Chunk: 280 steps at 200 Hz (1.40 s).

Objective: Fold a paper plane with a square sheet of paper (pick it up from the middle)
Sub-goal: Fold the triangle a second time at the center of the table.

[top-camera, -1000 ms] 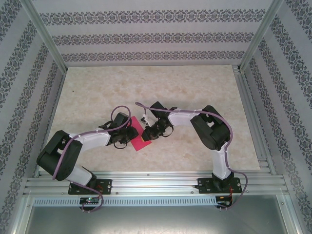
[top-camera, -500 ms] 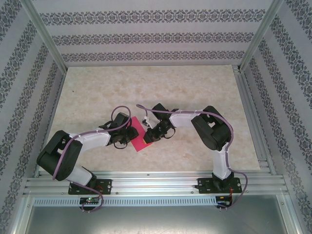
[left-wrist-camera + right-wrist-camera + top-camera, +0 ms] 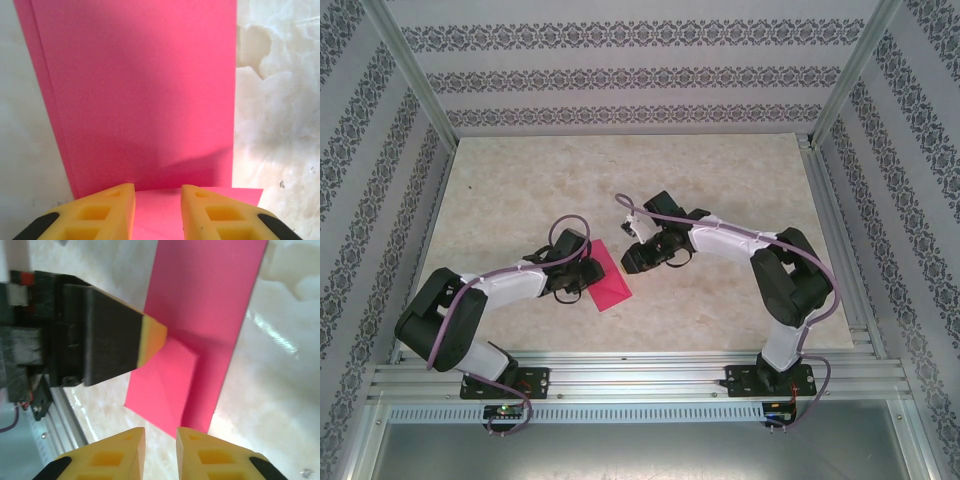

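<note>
On the marbled counter (image 3: 720,180), the square sheet of paper (image 3: 610,283) lies flat towards the front, partly folded, with one corner flap turned over. The left tool (image 3: 158,197), fingers slightly parted and grasping nothing, presses on the sheet by that flap. The right tool (image 3: 160,440), likewise released, hovers just beside it. If that press slips, the thin sheet could skid and skew the crease.

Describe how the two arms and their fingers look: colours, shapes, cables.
The left arm and the right arm look alike: white link shells, bulky black joints and black bases. A lilac cable loops along each. The fingers are yellow blocks with recessed square pockets, and their backs are black.
</note>
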{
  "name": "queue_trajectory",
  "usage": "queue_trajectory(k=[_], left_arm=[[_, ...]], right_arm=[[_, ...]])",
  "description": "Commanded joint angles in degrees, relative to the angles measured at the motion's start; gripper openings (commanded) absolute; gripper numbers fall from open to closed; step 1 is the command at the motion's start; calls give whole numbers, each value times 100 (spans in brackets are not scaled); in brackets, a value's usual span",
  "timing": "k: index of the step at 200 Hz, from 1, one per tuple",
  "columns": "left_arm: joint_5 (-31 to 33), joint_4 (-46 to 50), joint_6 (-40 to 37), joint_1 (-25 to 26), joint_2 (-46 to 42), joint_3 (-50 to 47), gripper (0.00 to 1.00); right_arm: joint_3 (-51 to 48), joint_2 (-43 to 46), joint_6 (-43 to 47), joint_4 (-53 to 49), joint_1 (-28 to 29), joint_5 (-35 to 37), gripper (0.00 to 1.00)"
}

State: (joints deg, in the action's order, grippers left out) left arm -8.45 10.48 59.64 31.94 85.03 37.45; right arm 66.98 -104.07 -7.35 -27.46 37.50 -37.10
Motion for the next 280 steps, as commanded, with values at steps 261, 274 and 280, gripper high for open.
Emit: queue_trajectory(k=[261,274,280], left_arm=[[-632,21,-418,-474,1290,1236,34],[-587,48,-447,-477,1288,1176,34],[-562,80,-481,-478,1300,1163,34]], right_arm=[[-1136,-169,1338,2325,923,627,35],[-1090,-200,1394,2265,902,539,32],[-1051,-216,1349,2231,893,583,30]])
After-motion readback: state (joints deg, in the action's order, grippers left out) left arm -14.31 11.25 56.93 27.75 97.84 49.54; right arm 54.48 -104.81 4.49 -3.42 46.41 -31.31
